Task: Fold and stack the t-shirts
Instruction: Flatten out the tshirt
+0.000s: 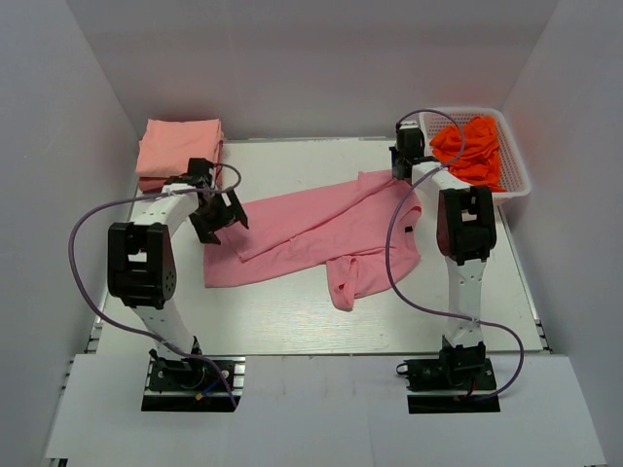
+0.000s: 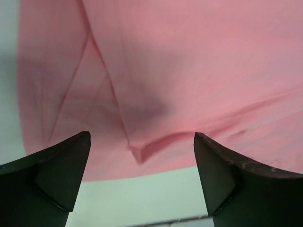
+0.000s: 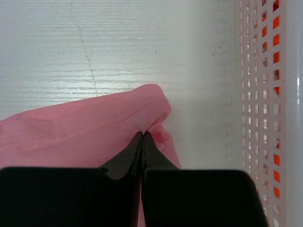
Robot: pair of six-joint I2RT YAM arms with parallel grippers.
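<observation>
- Rose-pink soft cloth t-shirt (image 1: 311,238) lies rumpled mid-table, partly folded; folding its sides in looks to be the step in hand.
- Left gripper (image 2: 142,135) hovers over its left edge, jaws wide and empty; next it probably draws away to the left.
- Right gripper (image 3: 143,137), farther back, pinches its far corner.
</observation>
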